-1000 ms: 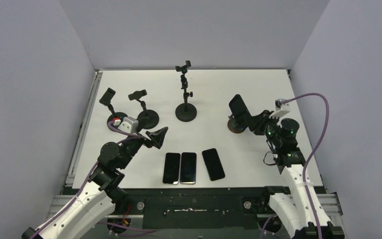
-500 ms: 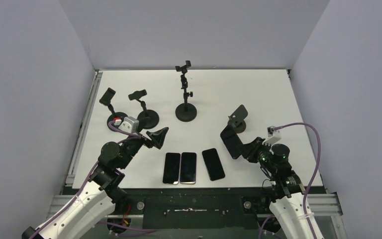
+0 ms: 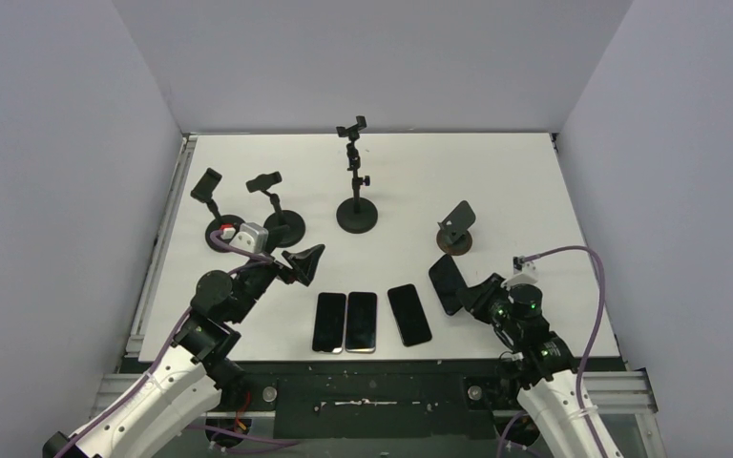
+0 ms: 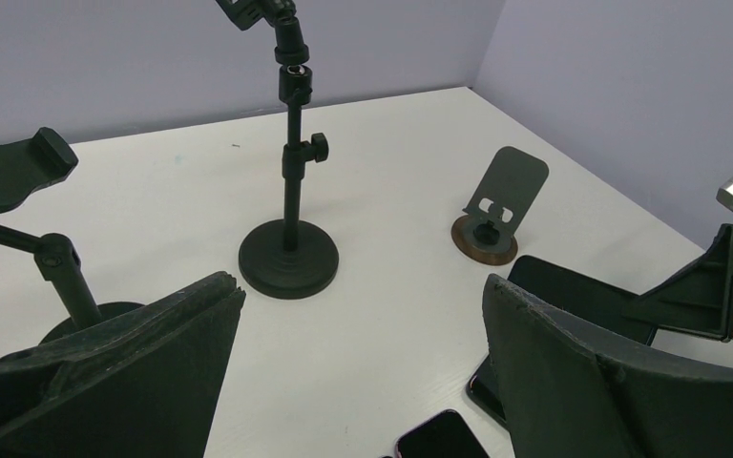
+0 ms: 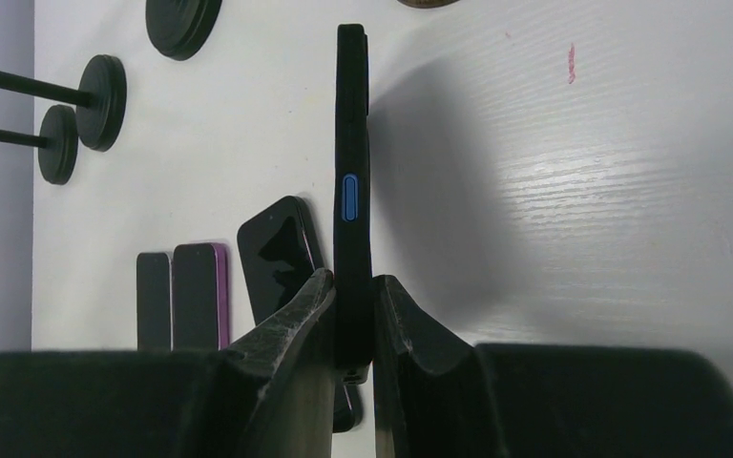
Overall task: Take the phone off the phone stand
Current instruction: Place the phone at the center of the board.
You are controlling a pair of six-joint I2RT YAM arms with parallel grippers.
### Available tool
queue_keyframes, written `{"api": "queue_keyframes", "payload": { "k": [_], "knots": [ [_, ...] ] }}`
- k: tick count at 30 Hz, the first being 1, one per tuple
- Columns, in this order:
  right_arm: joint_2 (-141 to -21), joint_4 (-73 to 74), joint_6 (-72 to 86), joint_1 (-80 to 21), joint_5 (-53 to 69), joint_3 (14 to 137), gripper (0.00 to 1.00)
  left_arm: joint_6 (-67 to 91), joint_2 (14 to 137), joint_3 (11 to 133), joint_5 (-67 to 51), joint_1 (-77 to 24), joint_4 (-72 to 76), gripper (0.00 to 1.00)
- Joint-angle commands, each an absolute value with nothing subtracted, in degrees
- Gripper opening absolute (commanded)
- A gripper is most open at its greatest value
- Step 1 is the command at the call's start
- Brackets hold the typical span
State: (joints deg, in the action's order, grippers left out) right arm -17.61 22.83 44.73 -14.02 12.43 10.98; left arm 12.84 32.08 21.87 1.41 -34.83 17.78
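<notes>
We see the phone (image 5: 351, 143) off its phone stand (image 3: 455, 227), which sits bare on the table (image 3: 534, 181) with its tilted back plate showing. The phone is well apart from it, on the near side. The right gripper (image 5: 353, 286) has it, with both fingers pressed against the phone's two broad faces at its near end, so in the right wrist view we look straight along one thin edge with its blue side button. The long axis runs straight out from the jaws, away from the right arm's base and back toward the stand. The phone is low over the table, but we cannot tell whether it touches. Just left of it lies the nearest of three phones (image 3: 408, 314), which lie flat in a row. A bare strip of table lies under the held phone and to its right. We judge that the coming move turns on this: laying the phone down flat, alongside that row without overlapping it. The left gripper (image 3: 303, 262) hovers beyond the row's left end with jaws spread wide and nothing between them, so the right arm is plainly the nearer one.
</notes>
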Motion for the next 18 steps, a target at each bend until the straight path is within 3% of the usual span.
{"api": "queue_keyframes", "payload": {
  "k": [1, 10, 18],
  "knots": [
    [-19.93, 17.92, 46.53, -14.69, 10.84, 11.78, 0.00, 12.74, 32.13, 22.15, 0.57, -35.07, 20.09, 0.95],
    [-22.03, 21.07, 48.74, -19.36, 11.82, 11.78, 0.00, 13.13, 32.18, 22.15, 0.00, -35.07, 20.46, 0.95],
    [-27.25, 20.09, 51.45, -30.79, 4.31, 12.21, 0.00, 13.54, 32.04, 22.15, -0.62, -35.16, 20.63, 0.95]
  ]
}}
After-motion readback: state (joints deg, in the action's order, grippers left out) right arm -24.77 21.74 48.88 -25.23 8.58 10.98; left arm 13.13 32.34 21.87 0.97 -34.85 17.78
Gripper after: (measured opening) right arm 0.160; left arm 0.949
